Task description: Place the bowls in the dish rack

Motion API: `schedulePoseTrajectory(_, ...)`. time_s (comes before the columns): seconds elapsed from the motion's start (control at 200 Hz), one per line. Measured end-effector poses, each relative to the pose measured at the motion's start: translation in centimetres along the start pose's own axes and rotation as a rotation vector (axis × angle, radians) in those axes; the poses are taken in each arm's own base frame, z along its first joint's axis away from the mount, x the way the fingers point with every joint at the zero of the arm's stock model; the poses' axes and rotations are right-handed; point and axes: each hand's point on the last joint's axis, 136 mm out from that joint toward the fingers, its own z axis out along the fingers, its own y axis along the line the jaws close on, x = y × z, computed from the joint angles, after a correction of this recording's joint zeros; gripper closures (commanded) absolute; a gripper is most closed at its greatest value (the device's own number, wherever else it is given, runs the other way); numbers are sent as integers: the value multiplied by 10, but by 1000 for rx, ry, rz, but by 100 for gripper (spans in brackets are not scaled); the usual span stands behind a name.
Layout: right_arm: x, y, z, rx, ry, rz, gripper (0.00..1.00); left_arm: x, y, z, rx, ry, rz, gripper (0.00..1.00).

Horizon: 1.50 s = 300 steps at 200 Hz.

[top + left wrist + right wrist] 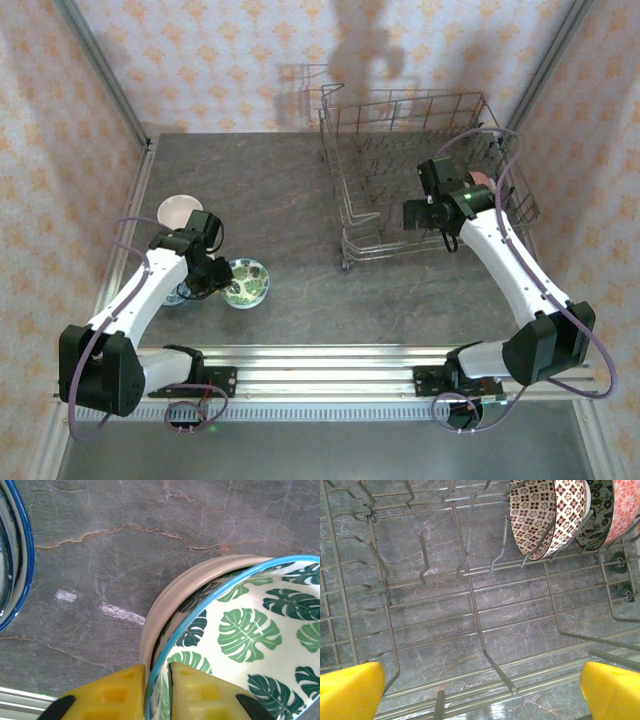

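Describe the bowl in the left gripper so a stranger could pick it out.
On the grey table, look left, away from the dish rack. The bowl pinched at its rim by the left gripper is it: green leaves inside and a light-blue rim, unlike its dark-blue-rimmed neighbour.

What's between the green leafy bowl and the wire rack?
Nothing: the top view shows bare tabletop between the green leafy bowl and the wire rack.

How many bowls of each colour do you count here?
green leaf bowl: 1
beige bowl beneath it: 1
blue-rimmed bowls: 2
pale pink bowl: 1
brown-white bowl: 1
pink patterned bowl: 1
Total: 7
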Motion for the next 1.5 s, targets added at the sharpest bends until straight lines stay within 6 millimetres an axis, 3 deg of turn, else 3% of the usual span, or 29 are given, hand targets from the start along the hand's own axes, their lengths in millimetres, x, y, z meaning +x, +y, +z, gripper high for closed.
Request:
schedulePoseTrajectory(0.13, 0, 0, 0, 0, 0, 0, 1, 1, -2, -1, 15, 2, -7, 99)
schedulePoseTrajectory(1.066, 0, 2, -1, -10, 0, 3, 2, 5, -7, -24, 91, -70, 7, 100)
schedulePoseTrajectory(1.266, -6, 9, -15, -54, -5, 2, 4, 3, -17, -41, 148, -101, 22, 100)
schedulePoseTrajectory(1.502, -25, 20, -40, -128, -53, 8, 6, -6, -42, -74, 242, -163, 64, 100)
